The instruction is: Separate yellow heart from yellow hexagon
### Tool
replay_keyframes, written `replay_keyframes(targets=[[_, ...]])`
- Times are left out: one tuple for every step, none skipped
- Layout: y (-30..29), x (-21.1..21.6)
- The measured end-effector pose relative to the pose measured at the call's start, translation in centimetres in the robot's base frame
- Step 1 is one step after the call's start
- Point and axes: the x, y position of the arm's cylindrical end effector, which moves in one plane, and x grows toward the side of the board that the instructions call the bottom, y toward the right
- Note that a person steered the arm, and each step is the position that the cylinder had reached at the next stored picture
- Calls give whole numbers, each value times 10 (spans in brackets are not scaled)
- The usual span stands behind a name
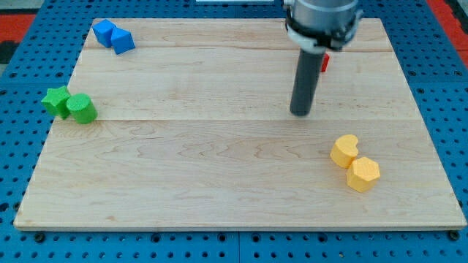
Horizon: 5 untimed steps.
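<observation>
In the camera view, a pale wooden counter point(219, 175) lies on a blue pegboard base point(22, 109). My tip point(300, 112) rests near the middle of the board, slightly toward the view's right and top, at the lower end of the dark rod that hangs from the arm at the view's top. The end effector is this plain rod, so it has nothing to open or close, and it holds nothing.

The yellow heart point(344, 150) sits toward the view's lower right, and the yellow hexagon point(363, 174) is just below and to the right of it; the two appear to touch. My tip stands apart from both, up and to the view's left of the heart.

A red block point(325, 62) shows partly behind the rod near the view's top; its shape cannot be made out. Two blue blocks point(113, 36) sit together at the top left corner. At the left edge, a green star point(56, 100) is against a green cylinder point(81, 108).
</observation>
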Motion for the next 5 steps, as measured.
replay_keyframes(targets=[[2, 77], [19, 114], [51, 107], [56, 83], [47, 60]])
